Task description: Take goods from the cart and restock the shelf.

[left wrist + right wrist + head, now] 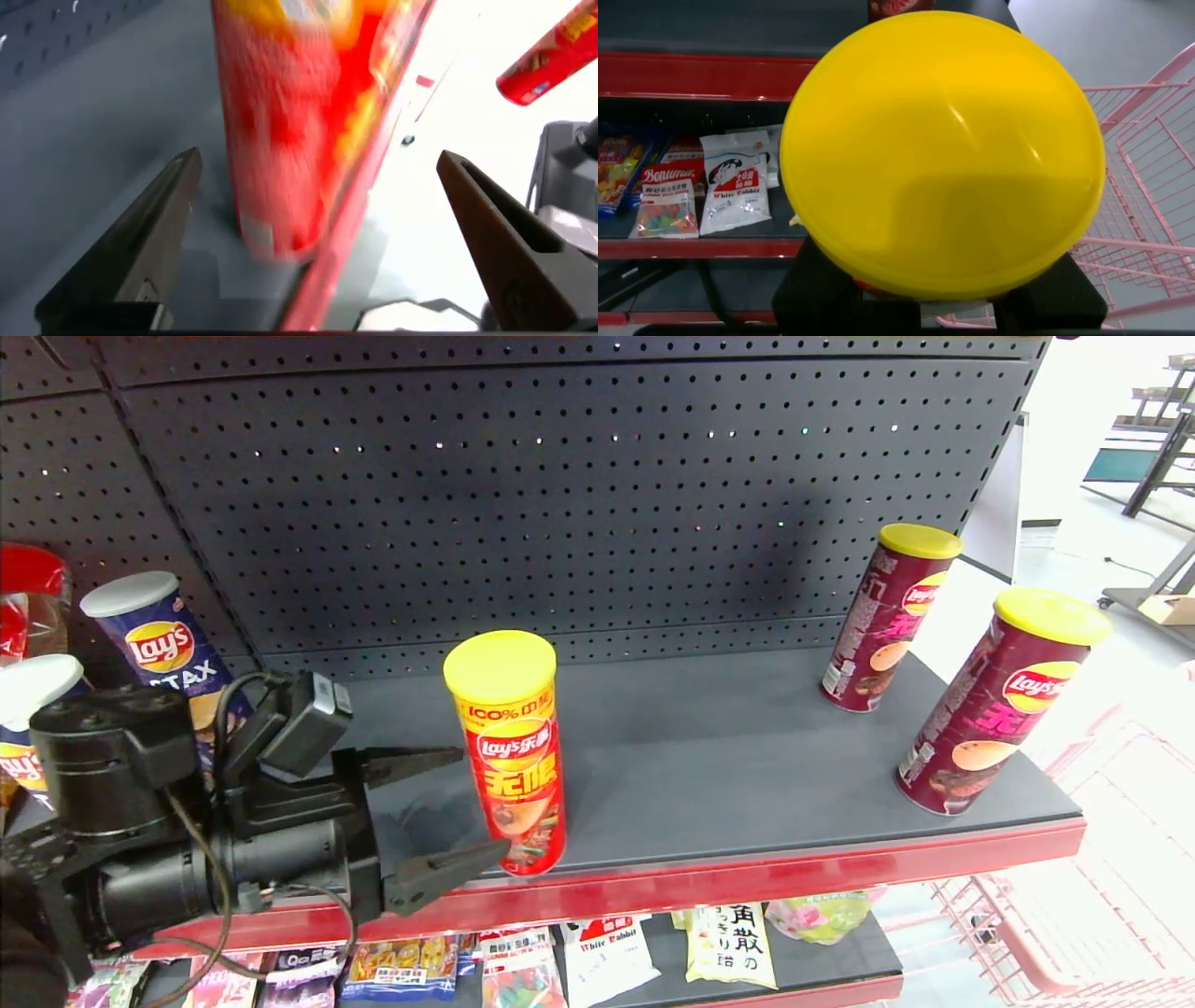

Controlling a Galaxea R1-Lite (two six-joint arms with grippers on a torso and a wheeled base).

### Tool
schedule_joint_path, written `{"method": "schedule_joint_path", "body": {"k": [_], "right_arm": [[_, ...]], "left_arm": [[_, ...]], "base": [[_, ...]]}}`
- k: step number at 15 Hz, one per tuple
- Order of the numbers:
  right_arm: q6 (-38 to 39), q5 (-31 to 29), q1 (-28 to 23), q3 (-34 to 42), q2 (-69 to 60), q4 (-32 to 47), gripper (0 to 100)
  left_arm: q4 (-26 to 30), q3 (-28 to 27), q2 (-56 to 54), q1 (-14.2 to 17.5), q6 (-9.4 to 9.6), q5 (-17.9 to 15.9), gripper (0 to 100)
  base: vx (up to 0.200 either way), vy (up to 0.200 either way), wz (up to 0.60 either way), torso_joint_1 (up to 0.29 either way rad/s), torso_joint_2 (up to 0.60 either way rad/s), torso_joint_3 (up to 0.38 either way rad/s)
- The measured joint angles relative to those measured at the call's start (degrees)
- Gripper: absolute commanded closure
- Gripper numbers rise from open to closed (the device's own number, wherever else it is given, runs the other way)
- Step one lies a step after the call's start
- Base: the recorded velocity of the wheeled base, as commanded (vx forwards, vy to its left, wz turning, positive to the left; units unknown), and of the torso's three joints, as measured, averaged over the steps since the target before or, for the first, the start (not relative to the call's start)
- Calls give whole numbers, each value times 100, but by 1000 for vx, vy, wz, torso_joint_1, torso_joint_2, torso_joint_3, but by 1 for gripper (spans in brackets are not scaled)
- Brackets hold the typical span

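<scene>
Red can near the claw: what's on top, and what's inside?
A yellow lid sits on top of the red can. It covers the opening, so the inside cannot be seen.

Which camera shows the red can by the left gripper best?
Head view: the whole red can stands upright at the shelf edge, just beyond the fingertips of the open left gripper. Left wrist view gives its blurred lower part. Right wrist view has another can's lid.
</scene>
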Motion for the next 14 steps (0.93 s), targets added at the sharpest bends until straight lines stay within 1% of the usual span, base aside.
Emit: {"method": "schedule_joint_path", "body": {"k": [2,3,4,5,7,8,9,10,11,12,14], "right_arm": [[-5,35,2,0,0,0,100],[-5,66,9,0,0,0,100],[-5,63,13,0,0,2,100],[-6,46,11,0,-2,2,100],[-11,66,15,0,11,6,100],[-9,74,44,0,15,6,100],[-11,83,77,0,12,2,100],[-9,129,94,9,11,-20,100],[-6,158,105,13,11,-17,100],[-5,158,110,20,11,-20,100],[13,156,113,20,9,-17,100]], "left_arm": [[15,406,-488,133,-41,105,0],[45,560,-783,168,-132,293,0],[111,662,-1070,188,-218,594,0],[258,745,-1430,199,-288,1070,0],[934,819,-2181,215,-347,2146,0],[1428,824,-2610,218,-358,2647,0],[2053,802,-3104,218,-358,3099,0],[2784,720,-3622,218,-356,3373,0],[3518,618,-4057,218,-358,3518,0],[4386,474,-4640,216,-356,3635,0],[5677,240,-5748,212,-355,3764,0]], "base": [[0,0,0,0,0,0],[0,0,0,0,0,0],[0,0,0,0,0,0],[0,0,0,0,0,0],[0,0,0,0,0,0],[0,0,0,0,0,0],[0,0,0,0,0,0],[0,0,0,0,0,0],[0,0,0,0,0,0],[0,0,0,0,0,0],[0,0,0,0,0,0]]}}
